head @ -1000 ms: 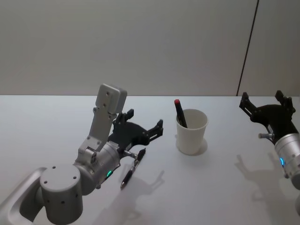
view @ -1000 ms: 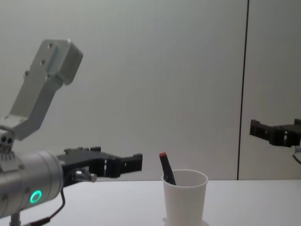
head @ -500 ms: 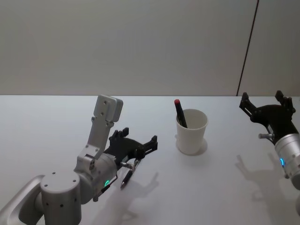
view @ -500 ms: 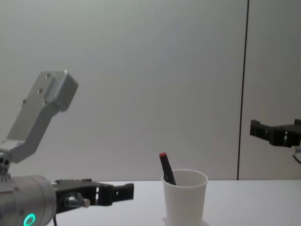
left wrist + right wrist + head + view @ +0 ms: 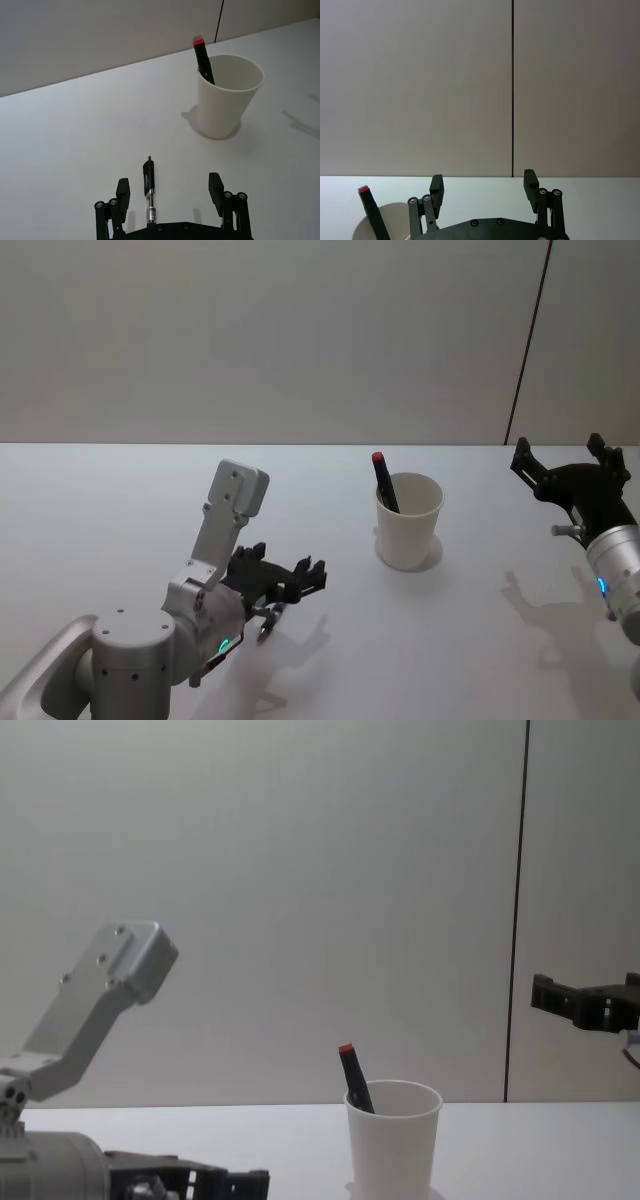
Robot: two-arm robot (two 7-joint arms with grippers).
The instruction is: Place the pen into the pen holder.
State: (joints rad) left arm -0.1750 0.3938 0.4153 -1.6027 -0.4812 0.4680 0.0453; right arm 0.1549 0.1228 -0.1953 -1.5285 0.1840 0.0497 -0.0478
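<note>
Left pincer (image 5: 169, 181) spread wide and low around the pen (image 5: 150, 192), with no grasp made yet.
The pen lies flat on the white worktop (image 5: 100, 500), apart from the pen holder (image 5: 408, 525), which holds a red-capped marker (image 5: 382, 478). Gripping, lifting and dropping it in all remain. The right pincer (image 5: 558, 448) hangs open on the pen holder's far side.

Your left arm (image 5: 130, 665) and right arm (image 5: 620, 575) are silver-grey, built of rounded cylindrical joints, each with a small green-blue light near the wrist. A boxy grey housing (image 5: 232, 505) dotted with screw holes tops the left one. Your left gripper (image 5: 285, 575) and right gripper (image 5: 560, 455) are black, with linkage fingers pinned by small silver screws.
</note>
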